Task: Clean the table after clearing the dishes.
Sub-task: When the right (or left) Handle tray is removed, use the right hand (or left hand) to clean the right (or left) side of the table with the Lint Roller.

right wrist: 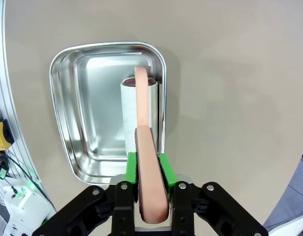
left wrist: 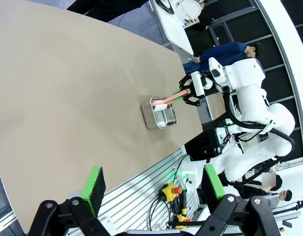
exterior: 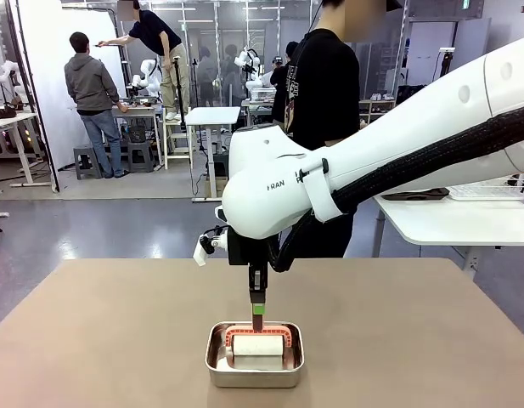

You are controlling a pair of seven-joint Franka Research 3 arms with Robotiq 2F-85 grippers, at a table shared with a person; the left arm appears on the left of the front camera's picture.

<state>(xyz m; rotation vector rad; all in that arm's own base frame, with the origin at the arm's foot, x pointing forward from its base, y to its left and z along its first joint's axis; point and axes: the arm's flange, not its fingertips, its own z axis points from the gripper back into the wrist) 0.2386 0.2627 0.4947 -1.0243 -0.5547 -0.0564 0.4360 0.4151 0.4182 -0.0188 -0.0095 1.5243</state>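
While in gripper [exterior: 258,309], roller [exterior: 258,346] above table [exterior: 109,340].

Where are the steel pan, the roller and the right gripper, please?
steel pan [right wrist: 97,113]: right wrist view, bare floor.
roller [exterior: 257,347]: front view, white roll.
right gripper [right wrist: 149,167]: right wrist view, between fingertips.

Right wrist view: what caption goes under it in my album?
Right pincer shut on the pink handle of a white roller in a steel pan on the table.

Right gripper [right wrist: 149,164] clamped, left gripper [left wrist: 152,174] spread.
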